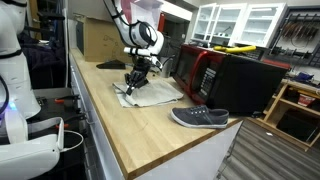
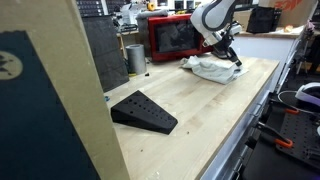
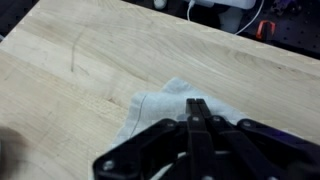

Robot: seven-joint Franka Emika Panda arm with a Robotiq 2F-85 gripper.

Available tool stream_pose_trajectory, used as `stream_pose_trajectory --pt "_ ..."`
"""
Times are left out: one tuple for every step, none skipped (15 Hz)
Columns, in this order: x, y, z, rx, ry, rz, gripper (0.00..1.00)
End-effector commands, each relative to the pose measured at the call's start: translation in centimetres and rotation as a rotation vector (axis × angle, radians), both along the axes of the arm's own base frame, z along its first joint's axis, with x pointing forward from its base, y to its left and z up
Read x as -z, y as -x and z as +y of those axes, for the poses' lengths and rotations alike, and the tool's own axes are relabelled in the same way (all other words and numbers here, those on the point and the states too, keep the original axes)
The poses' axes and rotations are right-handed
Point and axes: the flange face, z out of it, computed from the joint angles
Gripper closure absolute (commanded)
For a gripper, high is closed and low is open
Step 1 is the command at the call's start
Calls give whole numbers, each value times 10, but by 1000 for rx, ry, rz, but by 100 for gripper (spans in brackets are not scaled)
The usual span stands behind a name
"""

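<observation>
A crumpled white cloth lies on the wooden worktop in front of the red microwave. My gripper points down onto the cloth's near edge. In the wrist view the two black fingers are pressed together with their tips on the cloth, which puckers slightly around them. No gap shows between the fingers, and the fabric caught at the tips is hidden by them.
A grey sneaker lies near the worktop's corner. A red microwave stands behind the cloth. A black wedge, a metal cup and a cardboard box sit farther along.
</observation>
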Motion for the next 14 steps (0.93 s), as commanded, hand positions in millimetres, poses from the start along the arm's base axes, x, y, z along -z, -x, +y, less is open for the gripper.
stream_pose_trajectory --pt "-25 5 -1 -80 6 67 100" --pt "-28 7 -1 -106 7 87 100" --pt "-31 9 0 -131 9 104 100" --pt "-34 10 -1 -153 12 121 100" --pt "-36 11 -1 -179 18 135 100" --pt "-39 11 -1 -200 21 144 100" --pt "-39 12 0 -218 34 145 100" --pt "-41 12 1 -237 37 150 100" --pt "-42 13 3 -255 42 151 97" --pt "-43 14 2 -273 39 156 72" --pt "-44 14 2 -288 31 159 72" --pt "-46 14 3 -296 18 153 68" --pt "-48 14 4 -294 3 146 62" --pt "-51 14 6 -292 -6 138 53"
